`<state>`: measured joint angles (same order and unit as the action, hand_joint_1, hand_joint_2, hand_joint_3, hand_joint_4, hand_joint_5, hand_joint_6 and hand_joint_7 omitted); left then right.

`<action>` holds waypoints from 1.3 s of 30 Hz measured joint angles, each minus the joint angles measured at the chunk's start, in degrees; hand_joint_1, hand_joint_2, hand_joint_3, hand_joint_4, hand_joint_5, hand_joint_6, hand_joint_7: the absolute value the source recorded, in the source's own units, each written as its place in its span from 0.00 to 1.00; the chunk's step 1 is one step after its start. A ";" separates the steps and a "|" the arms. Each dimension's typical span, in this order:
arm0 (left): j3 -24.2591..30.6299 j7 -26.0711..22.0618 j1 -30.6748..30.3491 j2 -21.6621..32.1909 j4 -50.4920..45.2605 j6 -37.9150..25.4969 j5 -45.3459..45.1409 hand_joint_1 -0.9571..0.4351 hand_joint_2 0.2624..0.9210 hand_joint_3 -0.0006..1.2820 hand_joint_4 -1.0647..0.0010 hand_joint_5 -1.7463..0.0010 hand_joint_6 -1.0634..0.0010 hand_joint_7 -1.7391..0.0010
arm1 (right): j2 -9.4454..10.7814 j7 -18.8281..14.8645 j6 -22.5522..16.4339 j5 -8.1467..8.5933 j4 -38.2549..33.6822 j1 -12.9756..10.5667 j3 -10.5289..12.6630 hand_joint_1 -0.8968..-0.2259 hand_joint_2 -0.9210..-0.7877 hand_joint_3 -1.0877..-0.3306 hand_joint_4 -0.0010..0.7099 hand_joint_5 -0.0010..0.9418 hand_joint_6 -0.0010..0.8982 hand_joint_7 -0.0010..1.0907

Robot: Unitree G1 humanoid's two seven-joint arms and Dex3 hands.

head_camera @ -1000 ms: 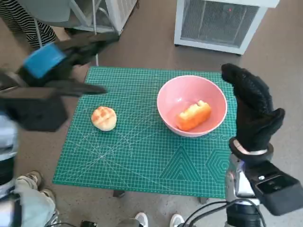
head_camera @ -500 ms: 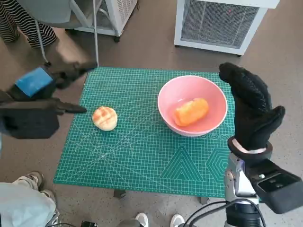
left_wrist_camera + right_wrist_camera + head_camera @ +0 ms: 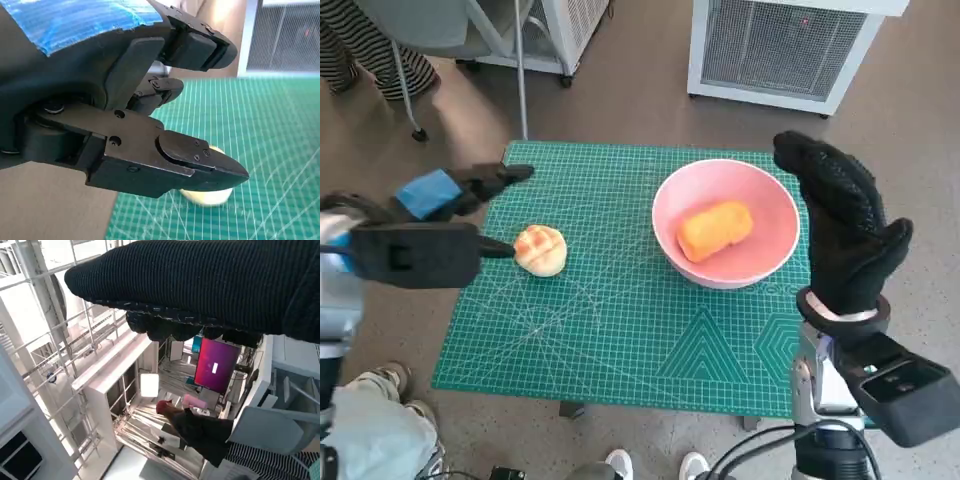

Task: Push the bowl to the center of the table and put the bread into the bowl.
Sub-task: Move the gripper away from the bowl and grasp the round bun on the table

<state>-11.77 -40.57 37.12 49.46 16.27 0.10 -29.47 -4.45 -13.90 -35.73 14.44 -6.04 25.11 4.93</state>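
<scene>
- Green cutting mat [image 3: 620, 330] covers the small surface, with brown floor all round and a white grilled appliance [image 3: 785, 45] standing beyond its far edge.
- Since a second ago the left hand [image 3: 430, 235] has dropped from above the mat's far left corner down to the left edge, and its dark fingers [image 3: 500, 247] now reach toward the round bread bun [image 3: 540, 249].
- Over the same second the orange bread roll [image 3: 716, 229] has rolled over and settled inside the pink bowl [image 3: 665, 205], which has hardly shifted and sits right of the mat's middle.
- To my eye that means one bread is already in, the bun is next, and the bowl is not yet centred.
- From the head view, the lower finger's tip sits just beside the bun's left side; I cannot tell whether it touches. The upper fingers stand well apart above it, spread and gripping nothing.
- From the left wrist view, the bun peeks out pale beneath the lower finger's tip.
- Beside the bowl's right rim, the gloved right hand [image 3: 845, 225] stands upright, flat, fingers extended and holding nothing.
</scene>
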 measured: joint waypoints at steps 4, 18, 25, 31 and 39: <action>-2.93 1.39 1.10 -1.83 4.19 0.04 -2.78 0.64 0.76 0.01 0.87 1.00 0.70 1.00 | -0.15 -0.35 0.11 0.22 0.08 -0.05 0.47 0.68 0.00 0.67 0.54 0.03 0.00 0.76; -9.85 4.34 7.18 -6.90 19.12 2.77 -8.15 0.66 0.76 0.00 0.88 1.00 0.70 1.00 | -0.58 -0.49 0.12 0.44 0.57 -0.21 1.24 0.68 0.00 0.67 0.53 0.03 0.00 0.77; -12.94 6.21 10.14 -9.42 27.67 4.69 -9.73 0.66 0.76 0.00 0.87 1.00 0.70 1.00 | -0.57 -0.27 0.04 -0.81 0.61 -0.29 1.36 0.68 0.00 0.67 0.53 0.03 0.00 0.77; -15.15 9.16 11.79 -11.25 33.91 6.30 -11.28 0.67 0.77 0.01 0.81 0.98 0.67 0.99 | -0.55 0.08 -0.15 -1.26 0.63 -0.41 1.47 0.67 0.00 0.67 0.53 0.03 0.00 0.77; -17.60 18.63 13.25 -12.41 39.63 11.55 -13.61 0.67 0.95 0.05 0.46 0.64 0.43 0.61 | -0.53 0.38 -0.40 -1.40 0.63 -0.50 1.49 0.67 0.00 0.68 0.53 0.03 0.00 0.77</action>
<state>-29.37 -21.94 50.37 37.05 55.90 11.66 -43.08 -4.99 -13.52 -36.13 13.05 -5.41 24.61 6.42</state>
